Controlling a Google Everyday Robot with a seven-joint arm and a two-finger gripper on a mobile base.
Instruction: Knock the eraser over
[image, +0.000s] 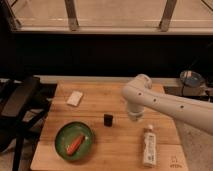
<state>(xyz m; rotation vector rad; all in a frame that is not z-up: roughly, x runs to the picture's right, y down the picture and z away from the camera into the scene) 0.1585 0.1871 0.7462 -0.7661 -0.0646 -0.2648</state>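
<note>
The pincer (135, 117) was found at the low end of the white arm (172, 106), which was brought in from the right edge and was cut off there. It was pointed down over the wooden table (112, 152), right of the middle. Its tip was merged with the rounded housing above it, so whether it was wide or narrow could not be told. The eraser (108, 119), a small black block, was stood upright on the table just left of the pincer, at about the same depth, and a strip of bare wood was shown between the two. A white tube (149, 145) was laid lengthwise near and slightly right of the pincer. A green plate (61, 134) was set at the near left, with an orange piece (75, 144) laid in it. A flat white block (75, 98) was placed at the far left. A grey bowl (191, 77) was seen off the table at the far right, and a dark frame (20, 100), hard to make out, was cut off by the left edge
</note>
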